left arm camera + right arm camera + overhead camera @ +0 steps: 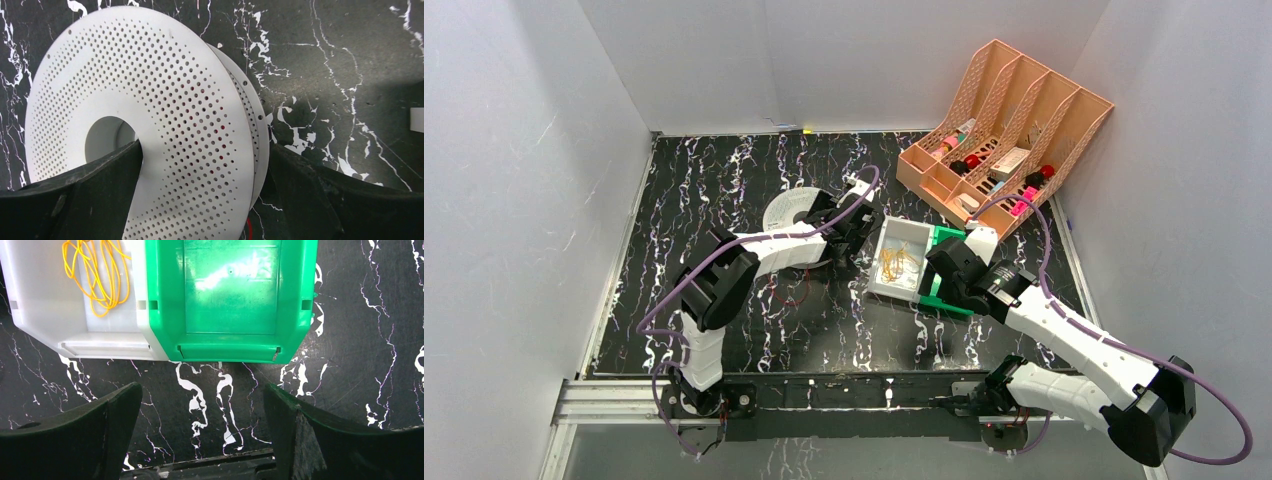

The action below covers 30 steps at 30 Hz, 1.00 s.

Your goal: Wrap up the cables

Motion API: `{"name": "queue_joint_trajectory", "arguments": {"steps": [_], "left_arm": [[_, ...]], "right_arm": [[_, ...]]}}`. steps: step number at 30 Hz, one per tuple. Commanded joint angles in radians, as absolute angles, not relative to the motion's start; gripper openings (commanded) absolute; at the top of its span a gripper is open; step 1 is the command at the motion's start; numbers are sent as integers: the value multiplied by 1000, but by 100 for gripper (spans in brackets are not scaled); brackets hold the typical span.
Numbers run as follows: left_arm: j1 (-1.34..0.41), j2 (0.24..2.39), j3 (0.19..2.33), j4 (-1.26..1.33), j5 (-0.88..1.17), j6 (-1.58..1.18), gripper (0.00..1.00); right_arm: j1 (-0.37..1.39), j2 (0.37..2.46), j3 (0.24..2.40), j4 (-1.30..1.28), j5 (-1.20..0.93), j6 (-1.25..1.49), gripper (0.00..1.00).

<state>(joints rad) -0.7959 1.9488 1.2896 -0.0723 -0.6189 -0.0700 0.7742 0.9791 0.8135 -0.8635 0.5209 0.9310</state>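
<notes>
The left gripper (205,149) is standing wide open around the white spool (125,75); the right gripper (201,390), also wide open, is hovering before the green bin (230,295)

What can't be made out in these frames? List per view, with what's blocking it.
- Red cable: top view, thread-thin and partly under the left arm; ends untraceable.
- Cable on the spool: left wrist, the perforated flange hides the core; only red glimpses through holes.
- Green bin: right wrist, far end cut by the top edge; top view, right arm covers it.
- Organizer contents: top view, too small.
</notes>
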Motion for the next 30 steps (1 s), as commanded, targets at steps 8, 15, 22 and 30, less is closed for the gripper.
{"name": "queue_joint_trajectory", "arguments": {"steps": [8, 15, 22, 30], "left_arm": [[-802, 1805, 1327, -75, -557, -71, 98], [-801, 1807, 1405, -107, -319, -108, 98], [-771, 1883, 1512, -117, -97, -160, 94], [-704, 1968, 1570, -184, 19, -278, 93]], "right_arm": [[772, 982, 867, -845, 547, 917, 98], [772, 980, 879, -845, 562, 917, 98], [772, 982, 875, -849, 558, 917, 98], [773, 957, 860, -857, 563, 923, 98]]}}
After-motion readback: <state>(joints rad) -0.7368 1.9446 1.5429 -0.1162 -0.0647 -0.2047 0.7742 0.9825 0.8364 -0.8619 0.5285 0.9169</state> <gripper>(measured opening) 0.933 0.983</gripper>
